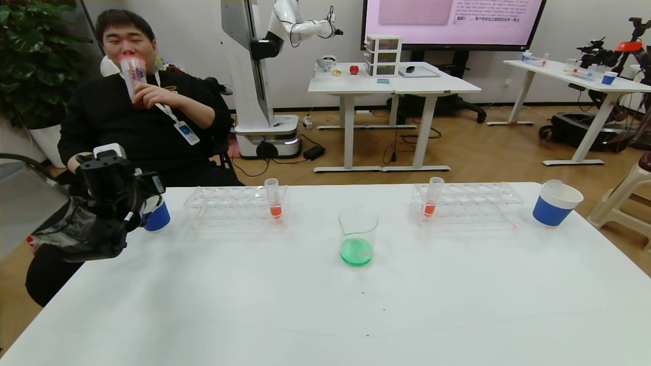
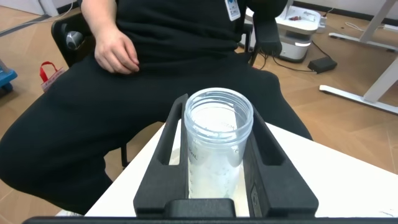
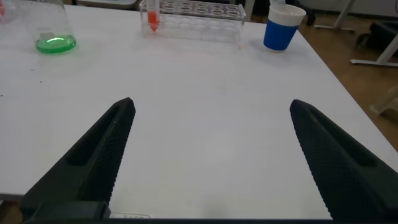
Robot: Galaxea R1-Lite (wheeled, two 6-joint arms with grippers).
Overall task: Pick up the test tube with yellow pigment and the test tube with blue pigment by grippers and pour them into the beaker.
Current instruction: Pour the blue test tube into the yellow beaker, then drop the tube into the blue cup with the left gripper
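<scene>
My left gripper (image 1: 109,170) is at the table's far left corner, next to a blue-sleeved paper cup (image 1: 157,217). In the left wrist view it (image 2: 217,109) is shut on a clear, open-topped test tube (image 2: 217,149) that holds no coloured liquid, only droplets. I cannot tell which tube it was. The beaker (image 1: 358,236) stands mid-table with green liquid in it, and also shows in the right wrist view (image 3: 53,31). No yellow or blue liquid is in view. My right gripper (image 3: 211,104) is open and empty above bare table, out of the head view.
Two clear racks (image 1: 234,203) (image 1: 465,201) stand behind the beaker, each with one orange-red tube (image 1: 273,199) (image 1: 432,197). A second blue-sleeved cup (image 1: 555,203) is at the far right. A seated person (image 1: 137,117) is just beyond the left corner.
</scene>
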